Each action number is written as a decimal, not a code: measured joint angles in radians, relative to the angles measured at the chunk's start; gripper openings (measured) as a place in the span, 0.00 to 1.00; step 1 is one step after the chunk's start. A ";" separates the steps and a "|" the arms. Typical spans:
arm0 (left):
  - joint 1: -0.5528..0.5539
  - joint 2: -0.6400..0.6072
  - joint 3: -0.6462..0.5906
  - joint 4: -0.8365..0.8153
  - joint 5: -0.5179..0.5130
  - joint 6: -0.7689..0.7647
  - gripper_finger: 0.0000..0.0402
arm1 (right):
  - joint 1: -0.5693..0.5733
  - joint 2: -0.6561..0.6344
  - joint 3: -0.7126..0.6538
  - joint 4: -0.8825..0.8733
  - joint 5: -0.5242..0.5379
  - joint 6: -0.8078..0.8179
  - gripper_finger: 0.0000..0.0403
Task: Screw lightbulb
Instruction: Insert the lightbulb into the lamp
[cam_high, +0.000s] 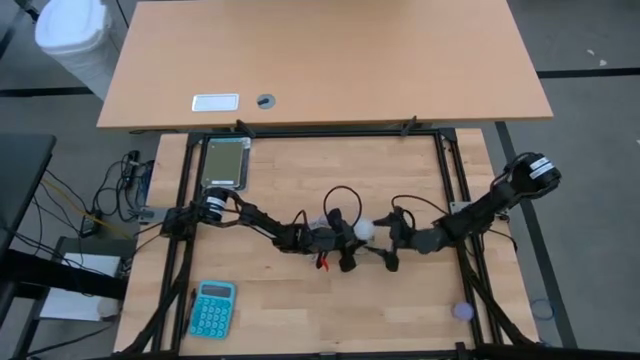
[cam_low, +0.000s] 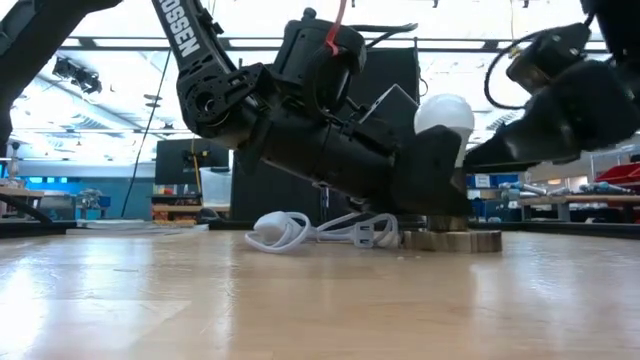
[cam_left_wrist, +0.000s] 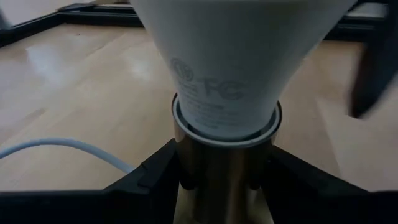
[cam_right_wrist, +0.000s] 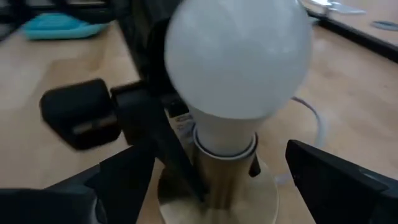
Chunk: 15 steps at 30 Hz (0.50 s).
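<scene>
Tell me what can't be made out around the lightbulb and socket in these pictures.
- Thread engagement: the lightbulb base sits inside the brass socket collar, so how far it is screwed in is hidden.
- Bulb globe: cut off by the left wrist view's top edge.
- Left tool contact with the socket: blurred in the right wrist view.
- Socket base: blocked by the arms in the high view.

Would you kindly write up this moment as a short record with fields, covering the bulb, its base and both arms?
lightbulb: white lightbulb standing upright in the brass socket
socket base: round disc on the table, white cord beside it
left gripper: left gripper, fingers closed on the socket below the bulb
right gripper: right gripper, fingers open on either side of the bulb, not touching it
elsewhere: teal calculator at the near left
</scene>
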 joint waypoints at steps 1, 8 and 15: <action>0.000 0.000 0.000 0.001 0.029 0.016 0.48 | -0.020 -0.002 -0.026 0.055 -0.053 -0.024 0.89; -0.001 -0.001 0.000 0.003 0.169 0.054 0.48 | -0.206 0.009 -0.125 0.299 -0.515 -0.100 0.86; 0.007 -0.001 0.000 0.012 0.314 0.076 0.48 | -0.352 0.014 -0.098 0.302 -0.849 -0.170 0.82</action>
